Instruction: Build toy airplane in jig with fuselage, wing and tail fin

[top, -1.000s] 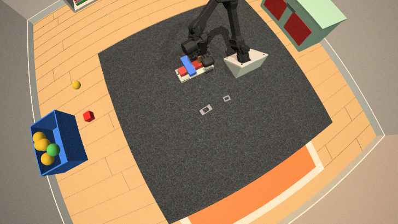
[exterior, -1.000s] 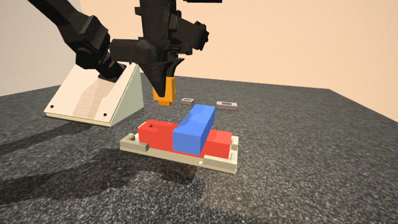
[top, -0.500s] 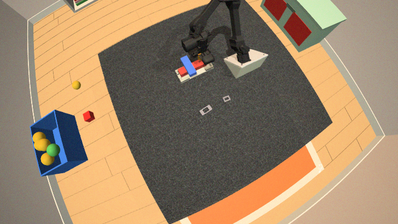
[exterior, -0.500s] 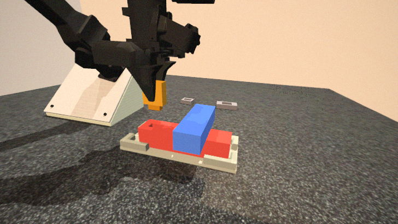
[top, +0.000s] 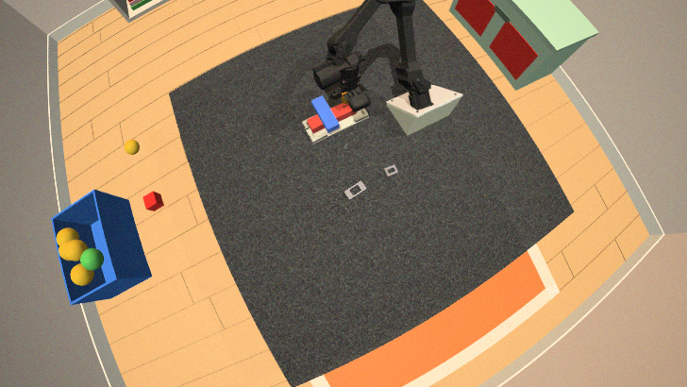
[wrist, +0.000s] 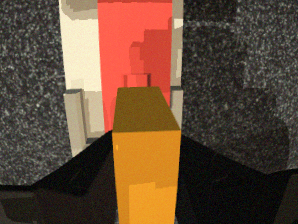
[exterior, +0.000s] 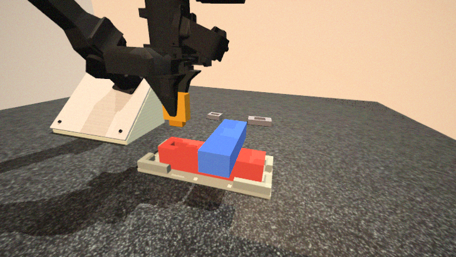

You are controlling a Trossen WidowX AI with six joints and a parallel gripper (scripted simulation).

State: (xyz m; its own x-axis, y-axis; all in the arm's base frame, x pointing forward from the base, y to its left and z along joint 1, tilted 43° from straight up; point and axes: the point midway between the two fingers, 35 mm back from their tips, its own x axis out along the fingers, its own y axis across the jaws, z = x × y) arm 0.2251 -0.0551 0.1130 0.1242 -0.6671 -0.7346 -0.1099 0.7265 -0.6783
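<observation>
The red fuselage [top: 343, 111] [exterior: 183, 157] [wrist: 117, 40] lies in the pale cradle [top: 313, 140] [exterior: 252, 188] [wrist: 79, 55]. The blue wing [top: 325, 114] [exterior: 220, 150] lies across the top of the fuselage, with no gap visible. My gripper [exterior: 178, 110] [wrist: 140, 139] is shut on the orange tail fin [exterior: 183, 106] [wrist: 147, 165] [top: 343, 99]. The fin is upright with its tab down, above the tail end of the fuselage and apart from it. The tail socket [exterior: 173, 144] [wrist: 136, 80] shows as a small recess, partly hidden behind the fin in the wrist view.
Two small grey holders, a larger one [top: 355, 190] [exterior: 259, 120] and a smaller one [top: 391, 170] [exterior: 214, 115], stand on the dark mat [top: 384, 269]. The arm's wedge-shaped base [top: 427, 120] [exterior: 95, 111] is beside the cradle. A blue bin [top: 125, 240] with balls stands far off.
</observation>
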